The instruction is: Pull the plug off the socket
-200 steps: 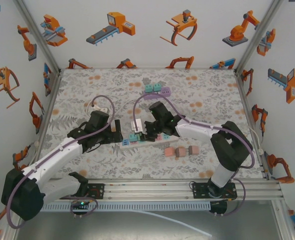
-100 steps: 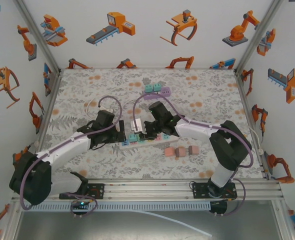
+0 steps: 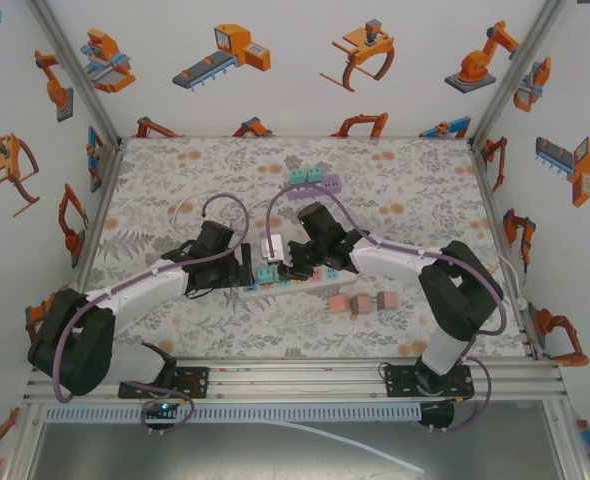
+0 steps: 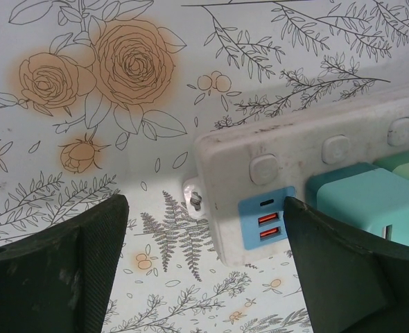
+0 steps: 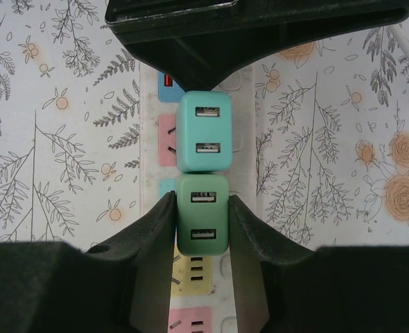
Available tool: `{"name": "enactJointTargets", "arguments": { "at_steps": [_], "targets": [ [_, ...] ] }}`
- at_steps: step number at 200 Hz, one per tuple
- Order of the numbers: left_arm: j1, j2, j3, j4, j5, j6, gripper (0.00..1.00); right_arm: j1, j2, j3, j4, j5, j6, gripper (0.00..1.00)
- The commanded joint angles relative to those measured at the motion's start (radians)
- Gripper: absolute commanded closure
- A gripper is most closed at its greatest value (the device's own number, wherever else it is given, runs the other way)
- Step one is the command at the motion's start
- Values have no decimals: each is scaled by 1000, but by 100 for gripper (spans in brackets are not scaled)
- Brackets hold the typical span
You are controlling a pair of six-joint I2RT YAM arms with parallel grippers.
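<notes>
The white power strip (image 3: 285, 282) lies near the middle of the flowered table (image 3: 175, 170), with the two arms meeting over it. In the right wrist view the right gripper (image 5: 202, 222) is clamped on the green USB charger (image 5: 202, 215), one finger pressed to each flank, and the charger is seated in the strip. A teal USB charger (image 5: 203, 132) stands just beyond it, the two bodies touching or nearly so. The dark body of the left gripper (image 5: 260, 28) crosses the top of that view and hides the far end of the strip.

In the left wrist view the left gripper (image 4: 204, 267) stands with its fingers (image 4: 86, 270) well apart, astride the strip's end with its blue USB panel (image 4: 267, 216). Whether either finger touches the strip or the teal charger beside it cannot be told.

Three small blocks (image 3: 360, 303) sit just to the right of the strip. Well behind it lies a purple strip (image 3: 313, 184) carrying teal adapters. A pale boxy thing (image 3: 273, 248) between the grippers is too small to identify.
</notes>
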State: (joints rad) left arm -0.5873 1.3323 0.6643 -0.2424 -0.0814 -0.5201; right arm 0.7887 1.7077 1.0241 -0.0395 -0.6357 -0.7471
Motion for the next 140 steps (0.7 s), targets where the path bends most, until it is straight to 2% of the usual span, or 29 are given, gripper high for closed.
{"name": "enactJointTargets", "arguments": {
  "at_steps": [1, 57, 82, 105, 140],
  "targets": [
    [3, 35, -40, -86, -36, 31, 16, 7, -15, 34, 87, -19, 52, 71],
    [4, 16, -58, -80, -42, 29, 16, -7, -24, 32, 162, -54, 152, 73],
    [3, 14, -60, -81, -46, 29, 16, 0, -29, 24, 125, -56, 82, 81],
    [2, 16, -61, -80, -46, 25, 16, 38, -32, 45, 2, 43, -56, 82],
    [3, 14, -60, -84, -52, 21, 16, 33, -48, 39, 62, 16, 34, 81]
  ]
}}
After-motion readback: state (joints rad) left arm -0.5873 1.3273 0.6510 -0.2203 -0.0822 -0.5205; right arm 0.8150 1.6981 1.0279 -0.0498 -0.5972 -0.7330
